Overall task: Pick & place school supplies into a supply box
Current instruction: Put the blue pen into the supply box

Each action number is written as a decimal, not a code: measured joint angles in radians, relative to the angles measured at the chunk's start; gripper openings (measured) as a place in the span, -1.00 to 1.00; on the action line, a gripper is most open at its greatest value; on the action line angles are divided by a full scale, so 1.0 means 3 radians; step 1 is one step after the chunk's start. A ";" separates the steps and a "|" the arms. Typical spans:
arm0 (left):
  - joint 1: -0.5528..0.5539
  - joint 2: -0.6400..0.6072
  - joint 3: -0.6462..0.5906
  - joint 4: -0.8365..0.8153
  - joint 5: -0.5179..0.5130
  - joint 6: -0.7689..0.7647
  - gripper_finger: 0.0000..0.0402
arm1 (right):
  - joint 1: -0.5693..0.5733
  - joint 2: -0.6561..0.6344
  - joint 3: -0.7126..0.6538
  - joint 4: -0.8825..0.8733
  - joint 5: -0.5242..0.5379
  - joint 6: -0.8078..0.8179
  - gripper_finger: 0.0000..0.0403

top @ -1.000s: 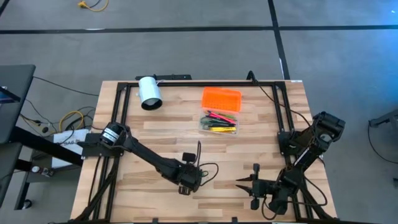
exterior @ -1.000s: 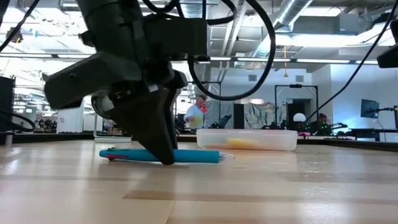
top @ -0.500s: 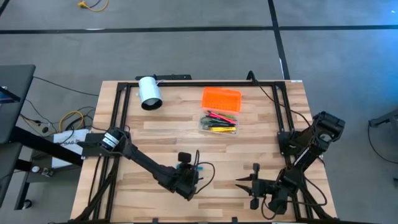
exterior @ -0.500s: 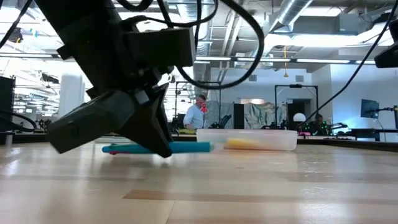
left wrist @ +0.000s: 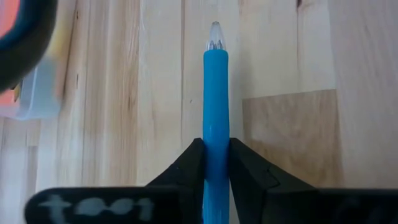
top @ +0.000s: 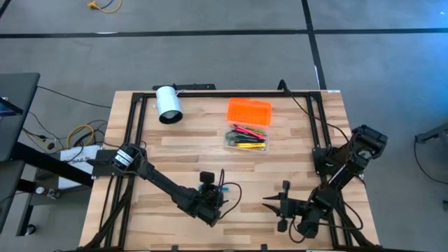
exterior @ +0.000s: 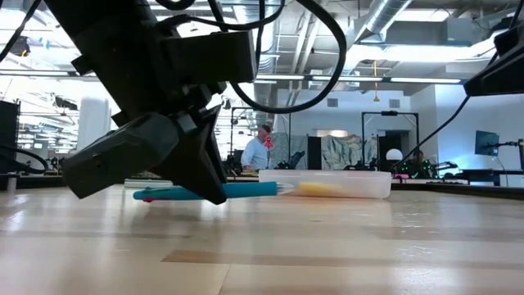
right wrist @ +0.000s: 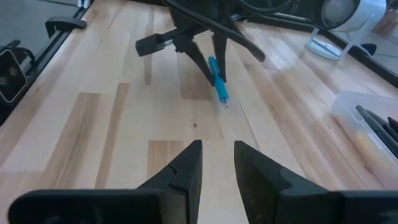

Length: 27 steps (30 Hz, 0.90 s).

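A blue pen (exterior: 246, 190) with a clear tip (left wrist: 215, 28) is in my left gripper (exterior: 209, 184), which is shut on it just nearer than the table's middle, left of it. The supply box, a clear tray (top: 246, 138) holding several coloured pens, rests on the far half of the table, its orange lid (top: 249, 111) lying flat just beyond it. My right gripper (right wrist: 217, 168) hovers open at the near right (top: 280, 210), nothing between its fingers, facing the blue pen (right wrist: 217, 81). My left gripper pinches the pen's blue barrel (left wrist: 216, 146) between its two fingers (left wrist: 189, 168), back from the tip. The fingers slant down from the table's left, and the pen runs across them, sticking out on both sides. The pen sits nearly level, tip end slightly higher, just above the wood.
A white cylinder (top: 168, 103) lies at the far left of the table. A black metal frame (top: 136, 119) borders the tabletop's sides and far edge. Bare wood (top: 252, 182) lies between both grippers and the box.
My left gripper has risen a little and tipped at the wrist, staying shut on the pen. The pen, lying flat on the wood a second ago, now sits a little higher with its tip end raised.
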State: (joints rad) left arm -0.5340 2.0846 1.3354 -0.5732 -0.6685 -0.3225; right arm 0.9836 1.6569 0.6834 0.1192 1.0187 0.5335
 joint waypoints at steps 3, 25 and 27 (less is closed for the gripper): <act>-0.0003 -0.0001 0.0001 0.0001 -0.0001 0.0000 -0.77 | 0.0000 0.0000 0.0000 0.0000 0.0000 0.0000 -0.57; 0.0448 -0.0011 0.0013 0.0444 -0.0789 0.0949 -0.79 | -0.0013 0.0168 0.0006 0.0059 0.0003 -0.0024 -0.57; 0.0561 -0.0011 0.0013 0.0642 -0.0792 0.1182 -0.79 | -0.0015 0.0316 0.0006 0.0159 0.0004 -0.0024 -0.57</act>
State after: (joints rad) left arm -0.3656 2.0811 1.3392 -0.3807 -0.9062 0.0321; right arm 0.9791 1.7517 0.6853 0.1670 1.0199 0.5262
